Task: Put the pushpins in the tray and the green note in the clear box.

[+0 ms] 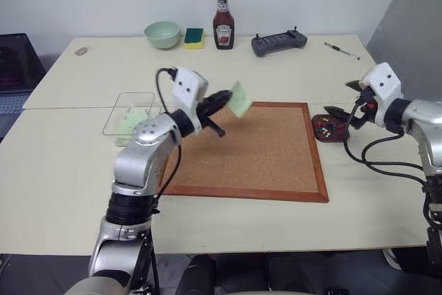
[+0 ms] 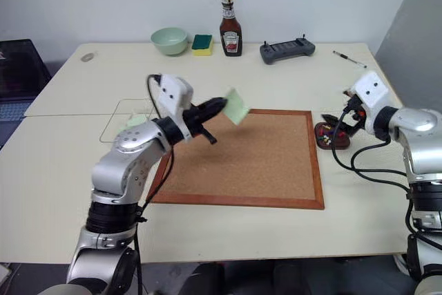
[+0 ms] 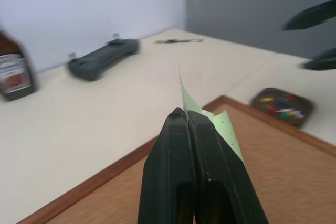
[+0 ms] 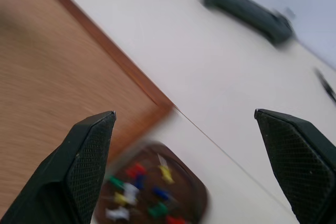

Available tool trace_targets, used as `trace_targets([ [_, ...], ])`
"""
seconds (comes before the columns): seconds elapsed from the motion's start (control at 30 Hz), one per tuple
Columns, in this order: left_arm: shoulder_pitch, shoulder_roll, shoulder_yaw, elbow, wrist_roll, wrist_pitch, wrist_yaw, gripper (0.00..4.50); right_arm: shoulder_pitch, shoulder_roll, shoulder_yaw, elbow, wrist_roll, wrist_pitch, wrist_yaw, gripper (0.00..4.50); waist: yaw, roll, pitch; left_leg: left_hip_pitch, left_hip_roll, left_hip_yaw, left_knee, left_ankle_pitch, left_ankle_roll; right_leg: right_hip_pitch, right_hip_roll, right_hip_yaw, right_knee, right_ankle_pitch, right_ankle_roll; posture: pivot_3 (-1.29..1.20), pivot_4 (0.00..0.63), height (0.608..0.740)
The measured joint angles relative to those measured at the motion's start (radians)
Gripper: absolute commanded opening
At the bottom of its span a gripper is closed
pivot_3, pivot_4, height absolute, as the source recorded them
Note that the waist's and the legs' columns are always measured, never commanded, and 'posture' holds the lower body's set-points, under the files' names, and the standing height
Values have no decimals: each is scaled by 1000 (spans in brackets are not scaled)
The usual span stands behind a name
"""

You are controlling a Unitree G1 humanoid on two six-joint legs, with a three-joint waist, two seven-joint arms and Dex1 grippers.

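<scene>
left eye view: one green note [image 1: 239,99], pinched in the left gripper [image 1: 222,98] above the corkboard [image 1: 262,150]. one tray [image 1: 330,128] right of the board holds a heap of mixed-colour pushpins [image 4: 137,192]. one clear box [image 1: 128,115] holds green paper. right gripper [image 4: 194,150] spread wide above the tray.

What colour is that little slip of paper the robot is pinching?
Pale green. The green note shows best in the left eye view, held above the corkboard.

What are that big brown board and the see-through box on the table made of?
The board looks like cork, speckled and matte, in a glossy reddish wood frame. The box looks like clear plastic: table and green paper show through its thin walls.
</scene>
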Motion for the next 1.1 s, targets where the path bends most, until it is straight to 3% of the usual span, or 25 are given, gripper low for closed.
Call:
trace_targets([
  [0.23, 56, 133, 130, -96, 0, 135, 83, 0, -61, 153, 114, -101, 128, 100, 108, 4495, -5, -4, 3, 0, 0, -1, 0, 0, 0, 0, 0, -1, 1, 0, 0, 0, 150, 740],
  [0.43, 120, 245, 264, -110, 20, 197, 145, 0, -151, 280, 198, -75, 125, 120, 102, 4495, -2, -5, 4, -1, 0, -2, 0, 0, 0, -2, 0, -1, 1, 0, 0, 0, 150, 740],
  [0.57, 188, 315, 271, -95, 70, 170, 150, 0, -189, 345, 232, -32, 123, 120, 110, 4495, 7, -6, 4, -1, 0, -3, -1, 0, 0, -2, -1, -2, 1, 0, 0, 0, 150, 740],
  [0.93, 180, 315, 205, 85, 184, 34, 207, 0, -207, 383, 272, -21, 125, 121, 167, 4495, 13, -6, 4, -3, 0, -2, -2, 0, 0, -7, -1, -2, 2, 0, -1, 0, 150, 740],
  [1.1, 178, 315, 194, 139, 193, 6, 207, 809, -202, 382, 272, -26, 125, 136, 168, 4500, 10, -6, 4, -3, 0, -1, -2, 0, 0, -8, -1, -2, 3, 0, -1, 0, 150, 740],
])
